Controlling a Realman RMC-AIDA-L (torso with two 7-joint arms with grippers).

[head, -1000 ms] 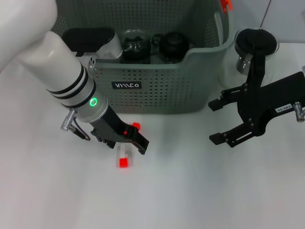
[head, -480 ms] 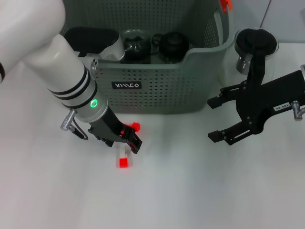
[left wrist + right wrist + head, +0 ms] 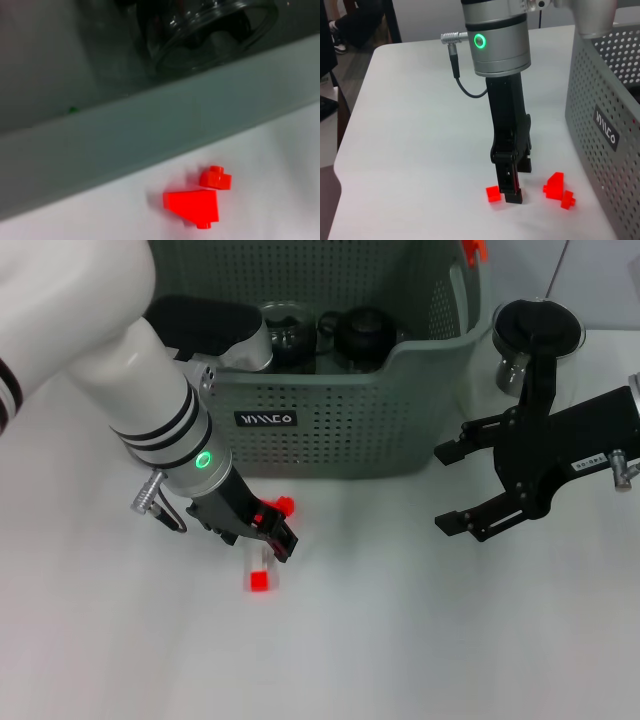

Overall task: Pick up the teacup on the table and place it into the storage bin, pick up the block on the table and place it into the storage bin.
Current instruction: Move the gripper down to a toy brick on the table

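- The storage bin (image 3: 330,430) stands at the far middle of the white table (image 3: 420,630); dark glassware, including what may be the teacup (image 3: 283,330), sits inside it, though I cannot tell which piece is which.
- The left gripper (image 3: 275,545) is down at the table just in front of the bin's near wall, its fingers open; the right wrist view shows their tips at the surface, and whether they hold anything cannot be told.
- A small red cube block (image 3: 259,581) lies on the table just beside the left fingertips, on the near side.
- A red sloped block (image 3: 192,205) and a small red stud piece (image 3: 216,177) lie just beside each other between the gripper and the bin wall, close to the wall.
- The right gripper (image 3: 455,490) hovers to the right of the bin, its jaws spread wide and holding nothing.
- A glass pitcher (image 3: 535,345) with a black handle stands at the far right, outside the bin, partly hidden by the right arm.
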